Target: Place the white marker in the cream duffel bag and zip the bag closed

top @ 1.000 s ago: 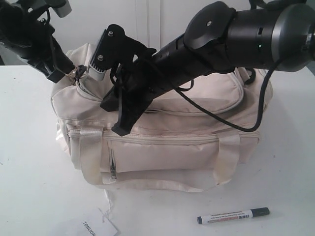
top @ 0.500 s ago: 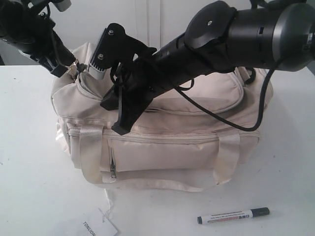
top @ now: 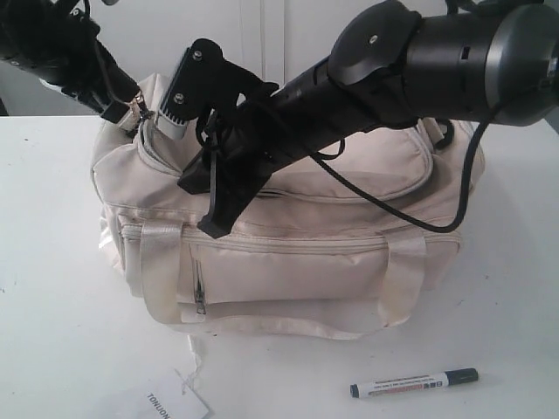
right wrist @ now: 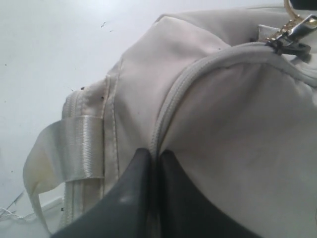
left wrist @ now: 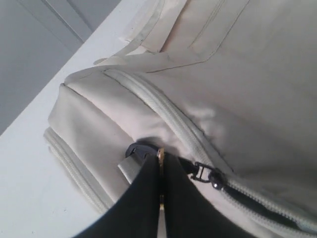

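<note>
The white marker [top: 415, 382] lies on the tabletop [top: 52, 332], well apart from both hands and nearer the right one, outside the cream bag [top: 306, 271]. The right hand [right wrist: 151, 151] has its fingers pressed together, pinching the bag's top seam beside the zipper. Farther back, the left hand [left wrist: 161, 171] pinches the gold zipper ring [left wrist: 160, 154] at the bag's end.

Prob. lab: white table [top: 52, 262], plain wall panels [top: 253, 26].
</note>
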{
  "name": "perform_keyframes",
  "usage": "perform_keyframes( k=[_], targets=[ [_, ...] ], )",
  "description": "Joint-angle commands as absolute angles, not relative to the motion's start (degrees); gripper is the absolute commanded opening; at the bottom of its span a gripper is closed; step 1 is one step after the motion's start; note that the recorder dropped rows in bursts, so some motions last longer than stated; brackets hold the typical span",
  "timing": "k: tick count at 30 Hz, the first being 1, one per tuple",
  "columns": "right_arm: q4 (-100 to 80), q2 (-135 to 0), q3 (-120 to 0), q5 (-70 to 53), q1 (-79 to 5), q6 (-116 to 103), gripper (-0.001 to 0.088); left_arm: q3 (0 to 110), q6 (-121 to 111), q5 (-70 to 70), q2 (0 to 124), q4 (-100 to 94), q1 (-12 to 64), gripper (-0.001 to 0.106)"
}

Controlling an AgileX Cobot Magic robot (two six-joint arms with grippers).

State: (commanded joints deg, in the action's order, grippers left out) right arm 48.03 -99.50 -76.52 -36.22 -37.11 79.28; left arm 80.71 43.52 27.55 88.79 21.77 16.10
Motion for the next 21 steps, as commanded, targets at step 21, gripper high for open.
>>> perform_keyframes(
  k=[21],
  targets=[
    [48.0, -99.5, -76.5, -36.1, -37.1, 79.3, 0.0, 80.8, 43.3, 35.6, 91.5, 22.5, 16.1, 0.0]
  ],
)
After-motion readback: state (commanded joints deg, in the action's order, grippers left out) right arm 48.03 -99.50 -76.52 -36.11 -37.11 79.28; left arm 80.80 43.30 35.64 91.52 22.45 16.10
